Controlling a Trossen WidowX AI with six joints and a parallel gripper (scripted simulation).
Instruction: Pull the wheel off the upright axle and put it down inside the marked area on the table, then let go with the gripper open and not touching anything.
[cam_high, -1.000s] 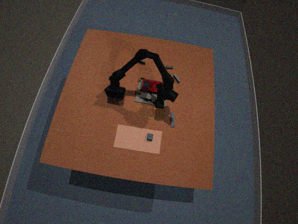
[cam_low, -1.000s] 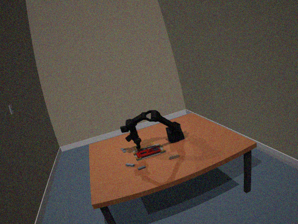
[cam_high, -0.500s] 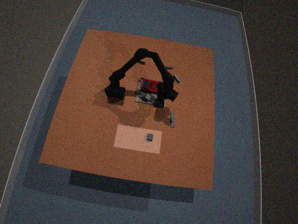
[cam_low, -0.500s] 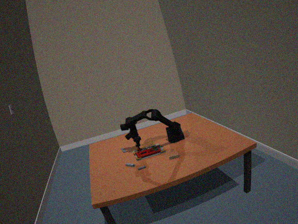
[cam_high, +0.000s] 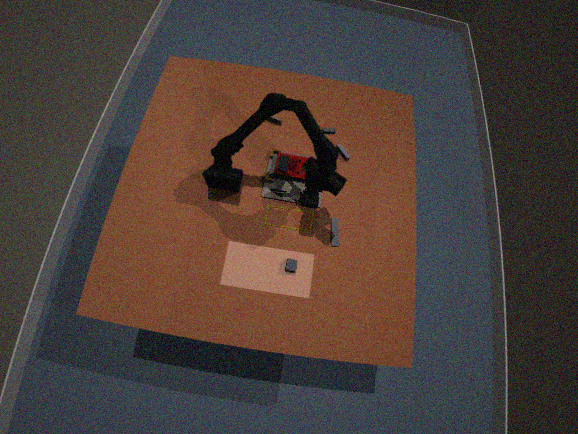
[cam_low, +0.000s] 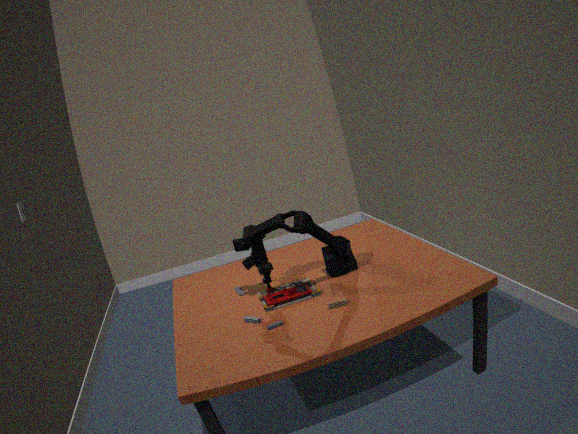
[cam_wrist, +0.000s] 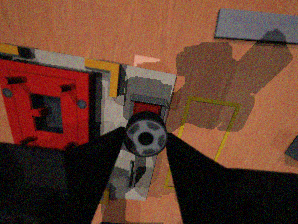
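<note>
My gripper (cam_high: 310, 201) (cam_low: 269, 290) (cam_wrist: 145, 134) points down over the grey end of the assembly and is shut on the wheel. The wheel (cam_wrist: 146, 137), black with a grey spoked hub, sits face up between the fingertips in the wrist view; it is too dark to make out in the top and exterior views. The upright axle is hidden under the wheel, and I cannot tell whether the wheel is still around it. The marked area, a thin yellow outline (cam_high: 266, 216) (cam_wrist: 215, 102), lies on the table just beside the assembly, to the wheel's right in the wrist view.
A red plate (cam_high: 291, 166) (cam_low: 288, 296) (cam_wrist: 47, 105) is on the assembly beside the gripper. A grey bar (cam_high: 335, 232) (cam_wrist: 257, 26) lies beyond the outline. A pale sheet (cam_high: 250, 272) carries a small grey block (cam_high: 291, 265). Several other grey bars (cam_high: 343, 152) (cam_low: 337, 304) lie around.
</note>
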